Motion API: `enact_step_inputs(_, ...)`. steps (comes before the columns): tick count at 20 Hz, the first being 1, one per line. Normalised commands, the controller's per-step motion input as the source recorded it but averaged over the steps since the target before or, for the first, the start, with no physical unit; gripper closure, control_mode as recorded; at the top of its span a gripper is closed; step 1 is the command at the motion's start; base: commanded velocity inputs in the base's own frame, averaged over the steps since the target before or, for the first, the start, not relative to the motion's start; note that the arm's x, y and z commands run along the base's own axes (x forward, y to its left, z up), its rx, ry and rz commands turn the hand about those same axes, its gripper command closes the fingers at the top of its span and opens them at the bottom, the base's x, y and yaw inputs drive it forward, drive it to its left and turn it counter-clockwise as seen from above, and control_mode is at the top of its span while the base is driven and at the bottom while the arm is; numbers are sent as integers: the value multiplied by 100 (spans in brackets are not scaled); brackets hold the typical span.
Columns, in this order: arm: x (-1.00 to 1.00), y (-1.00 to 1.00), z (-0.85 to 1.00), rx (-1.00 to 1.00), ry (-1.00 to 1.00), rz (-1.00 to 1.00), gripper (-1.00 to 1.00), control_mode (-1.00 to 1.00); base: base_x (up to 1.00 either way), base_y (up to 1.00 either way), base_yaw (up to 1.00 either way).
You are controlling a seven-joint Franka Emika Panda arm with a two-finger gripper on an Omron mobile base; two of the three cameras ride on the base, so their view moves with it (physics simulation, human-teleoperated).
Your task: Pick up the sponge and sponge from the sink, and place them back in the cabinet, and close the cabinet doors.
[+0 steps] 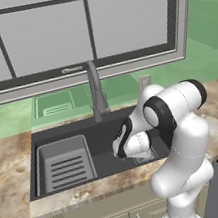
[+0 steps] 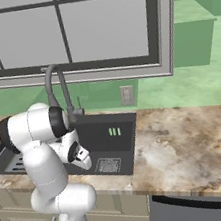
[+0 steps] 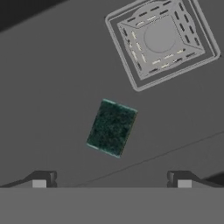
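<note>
Now we hover over the sink [image 1: 60, 135] for the first pickup, our end effector [image 3: 111, 183] spread wide with nothing between its tips. The dark-topped sponge [image 3: 112, 127] lies flat on the basin floor, just short of the square drain [image 3: 161, 38] and apart from it, sitting ahead of the tips and roughly centred between them, though turned askew to their line. We judge the next move to be a straight descent until the tips flank the sponge, perhaps with a slight wrist turn to square up, then a close. From behind, our arm [image 1: 180, 139] reaches down into the basin beside the faucet [image 1: 95, 90].
</note>
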Motion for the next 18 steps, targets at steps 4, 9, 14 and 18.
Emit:
enact_step_inputs(4,3,0,-6,-1,0,-5,-100,-100,0,0,0)
enact_step_inputs(9,3,0,-7,-1,0,-5,-100,-100,0,0,0)
enact_step_inputs(14,4,0,-10,-1,0,-4,-100,-100,0,0,0)
enact_step_inputs(18,2,2,-11,0,0,-4,-100,-100,0,0,0)
